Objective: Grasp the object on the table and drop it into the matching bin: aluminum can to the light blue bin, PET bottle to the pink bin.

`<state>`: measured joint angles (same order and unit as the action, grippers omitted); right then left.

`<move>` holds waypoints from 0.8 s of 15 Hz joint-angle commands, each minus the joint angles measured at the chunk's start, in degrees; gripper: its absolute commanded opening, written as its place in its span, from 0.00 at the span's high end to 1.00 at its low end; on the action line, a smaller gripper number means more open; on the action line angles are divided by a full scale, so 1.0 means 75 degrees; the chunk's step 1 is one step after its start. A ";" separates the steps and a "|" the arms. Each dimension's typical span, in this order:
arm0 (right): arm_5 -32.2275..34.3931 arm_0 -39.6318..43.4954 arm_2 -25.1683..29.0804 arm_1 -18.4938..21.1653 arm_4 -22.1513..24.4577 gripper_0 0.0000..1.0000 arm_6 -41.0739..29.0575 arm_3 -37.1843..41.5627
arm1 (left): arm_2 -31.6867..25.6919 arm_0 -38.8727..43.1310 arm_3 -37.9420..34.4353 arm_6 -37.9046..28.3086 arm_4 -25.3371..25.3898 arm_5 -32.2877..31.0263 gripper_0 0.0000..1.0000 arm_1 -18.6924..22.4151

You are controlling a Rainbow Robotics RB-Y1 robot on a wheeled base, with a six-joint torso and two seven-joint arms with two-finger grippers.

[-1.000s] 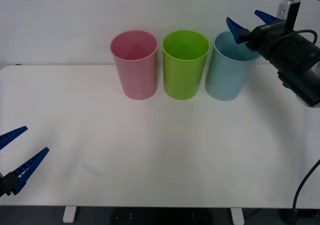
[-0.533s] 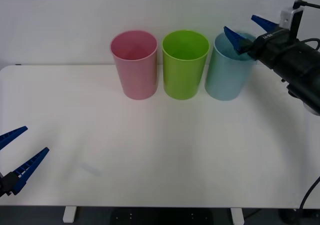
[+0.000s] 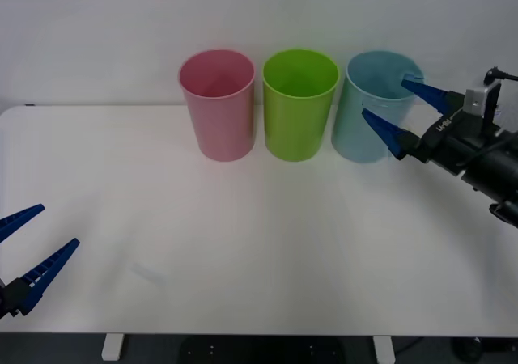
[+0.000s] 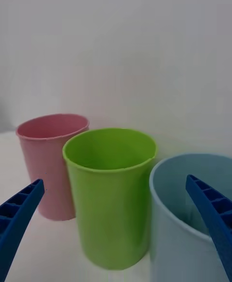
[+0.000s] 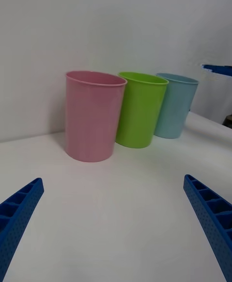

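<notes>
Front view: your right gripper point(image 3: 401, 111) hangs just beside the light blue bin point(image 3: 368, 109), on the bin's right side, above rim level, fingers spread wide with nothing between them. One blue finger hides part of the bin's wall, the other points toward the rim from the right. The black arm behind it runs off to the right edge.

Your left gripper point(image 3: 28, 247) hangs well above the near left corner of the table point(image 3: 267, 243), well apart from the bins, also spread wide and holding nothing.

Three bins stand in a row at the far edge of the table, against the white wall: pink bin point(image 3: 218, 103) on the left, lime green bin point(image 3: 299, 103) in the middle, light blue on the right. All upright, close together; you can't tell whether neighbours touch.

Right wrist view: both blue fingers sit at the two lower corners, wide apart. The light blue bin point(image 4: 186, 224) is nearest, its open mouth toward the camera; the inside that shows looks plain blue, the bottom is hidden. Lime green bin point(image 4: 110, 195) and pink bin point(image 4: 48, 161) stand beyond it.

Left wrist view: fingers wide at both corners, bare tabletop point(image 5: 111, 214) between them, the pink bin point(image 5: 93, 115), green bin point(image 5: 140, 109) and light blue bin point(image 5: 175, 104) farther off. A blue fingertip of the right gripper point(image 5: 216, 69) pokes in beside the light blue bin.

You can't see the can; whether it lies in the light blue bin can't be told.
</notes>
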<state>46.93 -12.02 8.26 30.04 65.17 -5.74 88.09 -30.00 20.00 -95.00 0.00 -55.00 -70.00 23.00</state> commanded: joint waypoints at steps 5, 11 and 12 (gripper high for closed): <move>0.1993 0.1251 0.0597 0.0002 -0.0182 0.00 0.0519 0.0102 | 0.0000 0.0000 0.0000 0.0000 0.0000 0.0000 0.00 0.0000; 0.2438 0.2212 0.0714 0.0002 -0.0205 0.00 0.2066 0.0102 | 0.0000 0.0000 0.0000 0.0000 0.0000 0.0000 0.00 0.0000; 0.2497 0.2329 0.0714 0.0002 -0.0205 0.00 0.2230 0.0102 | 0.0000 0.0000 0.0000 0.0000 0.0000 0.0000 0.00 0.0000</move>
<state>65.35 4.79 13.62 30.04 63.60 10.02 88.87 -30.00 20.00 -95.00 0.00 -55.00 -70.00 23.00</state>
